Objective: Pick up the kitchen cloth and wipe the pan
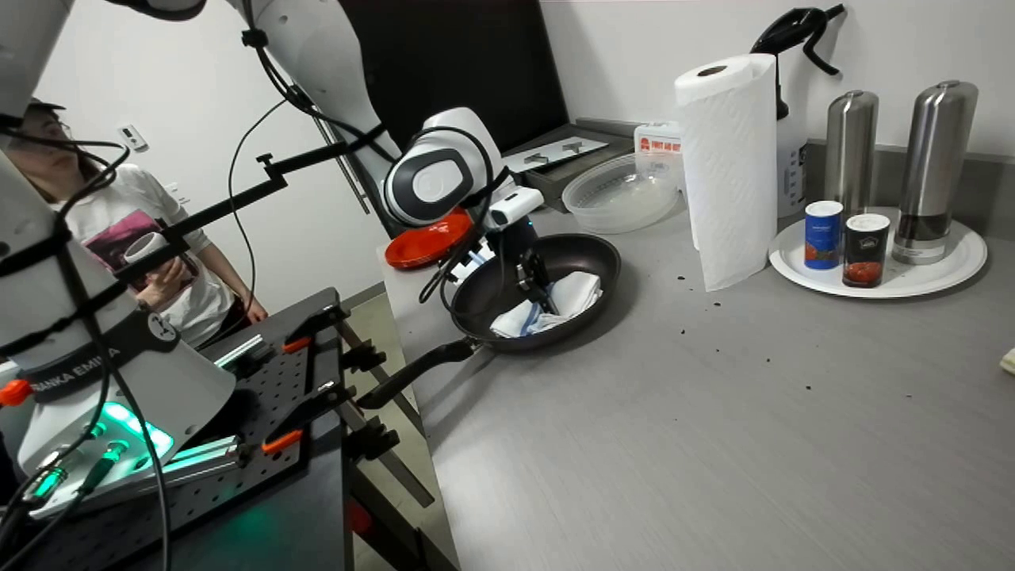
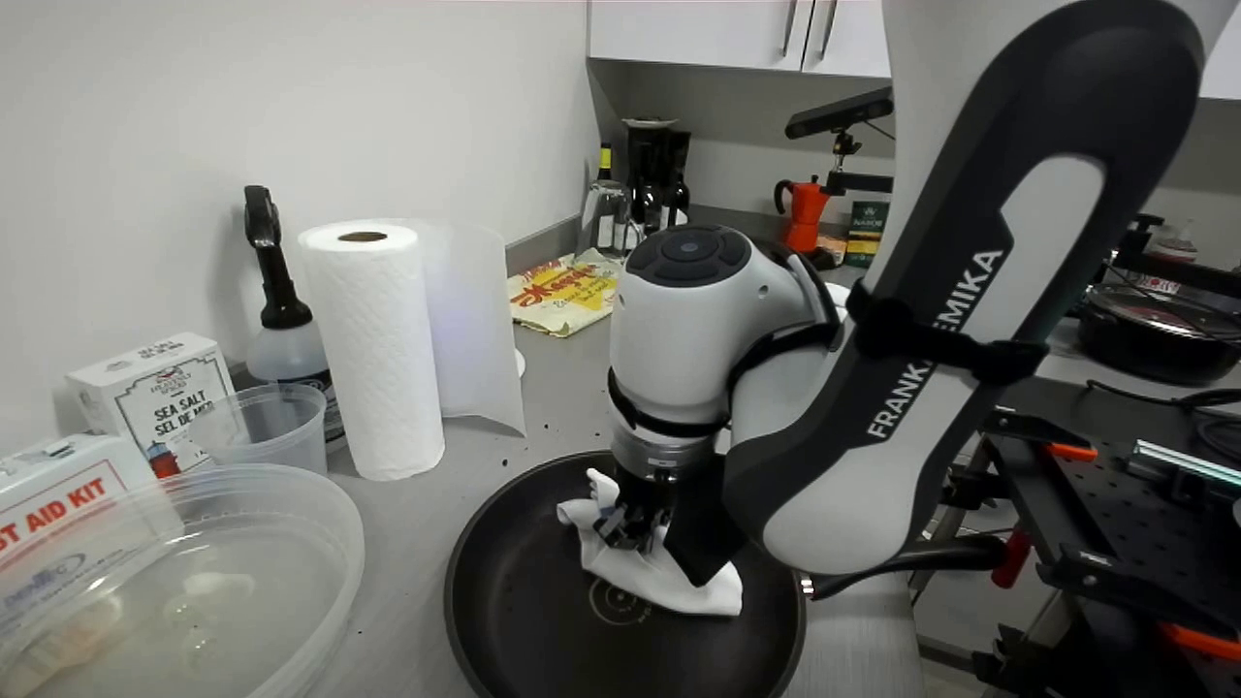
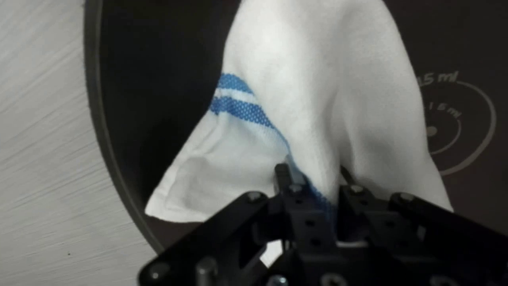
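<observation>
The dark grey-black pan lies on the counter in both exterior views (image 1: 583, 252) (image 2: 519, 582), with its handle (image 1: 416, 371) reaching past the counter's edge. The white kitchen cloth with blue stripes is inside the pan; it shows in both exterior views (image 1: 577, 293) (image 2: 669, 584) and fills the middle of the wrist view (image 3: 293, 59). My gripper (image 3: 313, 178) points down into the pan and is shut on a bunched fold of the cloth. The cloth spreads out on both sides of the fingers over the pan's floor. The fingertips are partly hidden by the fabric.
A red dish (image 1: 432, 238) and a clear plastic tub (image 1: 622, 198) stand near the pan. The paper towel roll (image 1: 728, 166) stands by the wall. A white plate (image 1: 963, 258) holds shakers and steel mills. A spray bottle (image 2: 286, 320) and a salt box (image 2: 160, 397) stand behind.
</observation>
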